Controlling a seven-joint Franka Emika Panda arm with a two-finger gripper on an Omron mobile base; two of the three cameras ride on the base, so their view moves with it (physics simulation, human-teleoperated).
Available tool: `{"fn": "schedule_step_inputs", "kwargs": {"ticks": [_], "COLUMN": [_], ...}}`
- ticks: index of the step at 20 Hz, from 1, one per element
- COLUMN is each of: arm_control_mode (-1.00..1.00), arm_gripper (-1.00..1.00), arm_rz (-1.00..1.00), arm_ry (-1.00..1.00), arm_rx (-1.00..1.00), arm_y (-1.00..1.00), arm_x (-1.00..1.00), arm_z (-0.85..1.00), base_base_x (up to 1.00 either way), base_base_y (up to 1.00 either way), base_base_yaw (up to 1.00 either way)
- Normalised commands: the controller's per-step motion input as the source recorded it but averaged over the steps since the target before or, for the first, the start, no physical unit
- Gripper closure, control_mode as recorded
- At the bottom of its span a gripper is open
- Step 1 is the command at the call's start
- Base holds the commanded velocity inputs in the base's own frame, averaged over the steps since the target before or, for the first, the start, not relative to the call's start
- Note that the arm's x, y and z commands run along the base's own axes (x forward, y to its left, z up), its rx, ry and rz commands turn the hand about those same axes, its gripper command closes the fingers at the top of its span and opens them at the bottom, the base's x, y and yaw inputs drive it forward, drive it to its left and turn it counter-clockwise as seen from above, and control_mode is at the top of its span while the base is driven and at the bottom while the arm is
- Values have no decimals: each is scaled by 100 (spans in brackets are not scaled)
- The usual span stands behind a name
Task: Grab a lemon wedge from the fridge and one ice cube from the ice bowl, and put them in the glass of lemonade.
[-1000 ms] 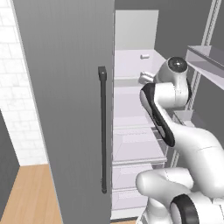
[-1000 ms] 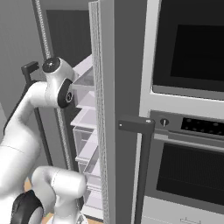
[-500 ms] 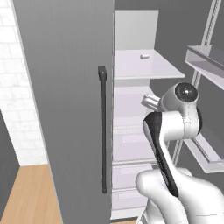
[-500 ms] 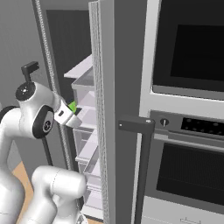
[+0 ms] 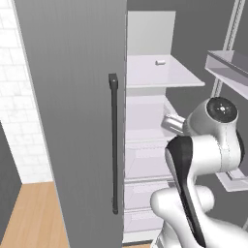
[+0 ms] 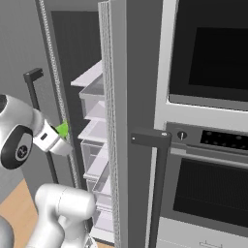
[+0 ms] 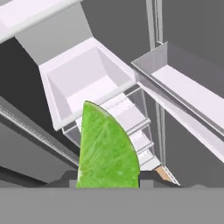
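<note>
The lemon wedge is bright green with a pale rim and stands upright between the gripper fingertips, which pinch it from both sides at its base; in the hand view it rises large at the bottom centre, its curved edge to the upper right. In the right base view the same wedge shows as a small green tip poking out beyond the white end of the hand, out in front of the open fridge, near its door edge and apart from the shelves. Behind the wedge in the hand view lie the fridge's white shelves and a clear drawer, with a door bin off to the right. In the left base view the arm's white and dark elbow sits in front of the fridge interior, the closed grey door with its long dark bar handle to the left, and a small whitish object rests on the upper shelf. In the right base view a black-glass oven stands just beside the fridge on the right.
</note>
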Motion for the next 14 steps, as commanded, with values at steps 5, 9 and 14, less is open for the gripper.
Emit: {"fn": "schedule_step_inputs", "kwargs": {"ticks": [5,9,14], "arm_control_mode": [-100,-100,100], "arm_gripper": [100,100,100], "arm_rz": [0,0,0], "arm_ry": [0,1,0], "arm_rx": [3,0,0], "arm_y": [-18,-6,0], "arm_x": [1,1,-7], "arm_z": [33,0,0], "base_base_x": [0,0,-36], "base_base_y": [0,0,0], "base_base_yaw": [0,0,1]}}
